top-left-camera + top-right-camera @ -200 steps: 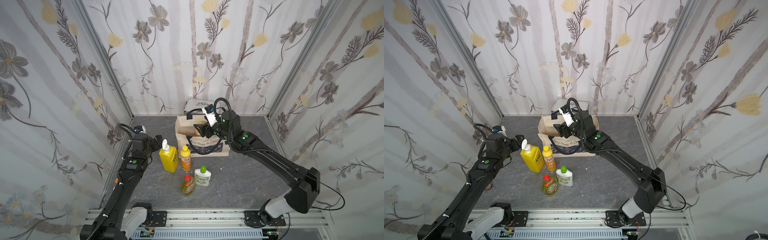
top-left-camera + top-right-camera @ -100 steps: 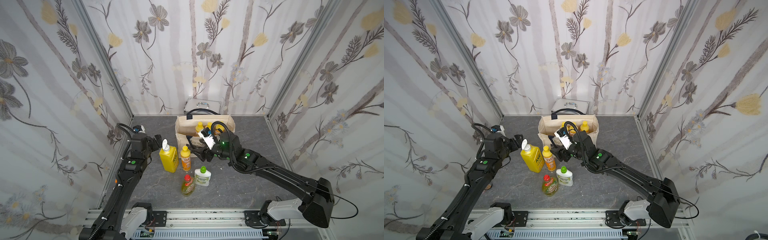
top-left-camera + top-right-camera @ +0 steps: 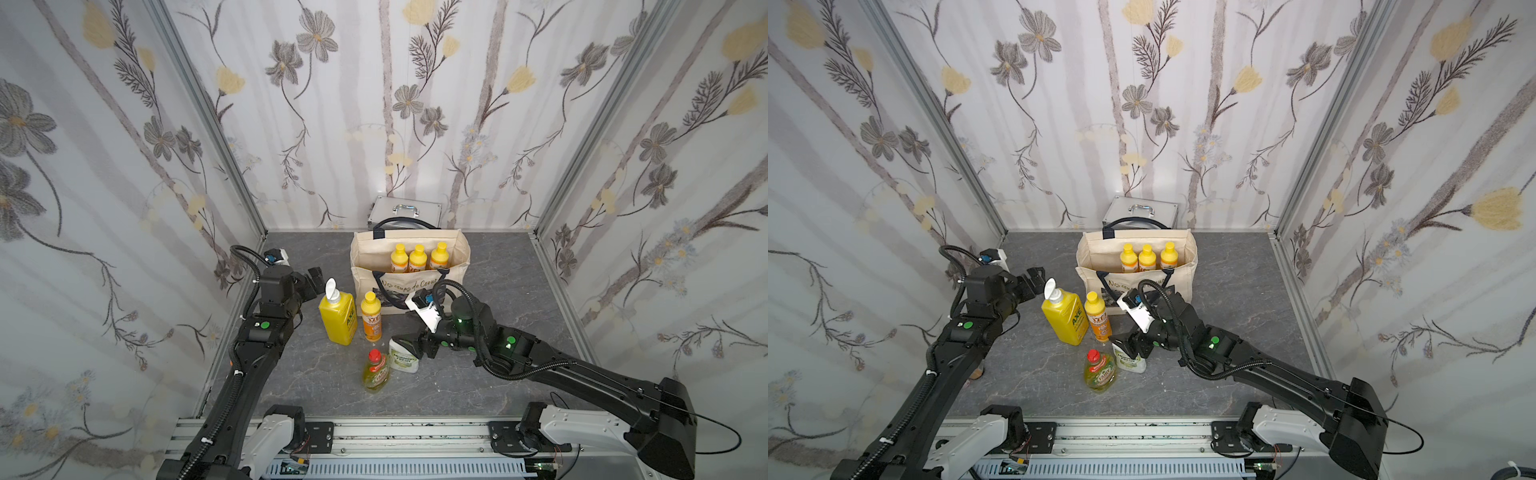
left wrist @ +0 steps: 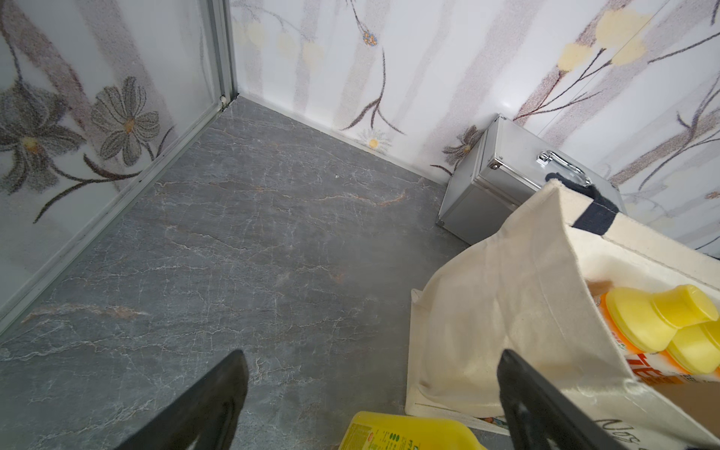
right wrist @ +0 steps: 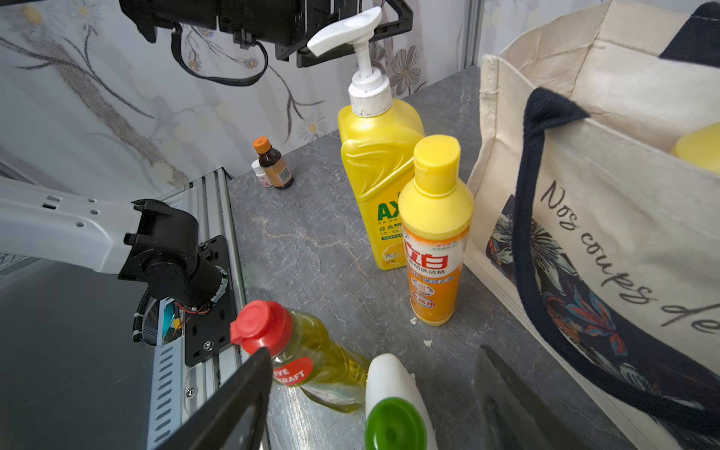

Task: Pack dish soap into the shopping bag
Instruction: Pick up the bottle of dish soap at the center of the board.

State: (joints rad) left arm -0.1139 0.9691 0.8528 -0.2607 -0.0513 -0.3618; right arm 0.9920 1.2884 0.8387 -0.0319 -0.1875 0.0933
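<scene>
Bag: cream canvas tote [image 3: 365, 266], upright, holds three slim orange bottles [image 3: 417, 258] | Grey marbled floor: pump bottle [image 3: 338, 318], fourth orange bottle [image 3: 372, 318], red-capped bottle [image 3: 376, 372], white green-capped bottle [image 5: 393, 405] | right gripper [image 5: 373, 352]: jaws apart astride white green-capped bottle | left gripper [image 4: 373, 352]: jaws apart, empty

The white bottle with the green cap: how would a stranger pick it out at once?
Find the cream shopping bag at the back of the grey table. Four bottles stand loose in front of it; the white bottle is the one that the open right gripper straddles, beside the red-capped bottle. It alone is white with a green cap; the others are yellow or orange.
</scene>
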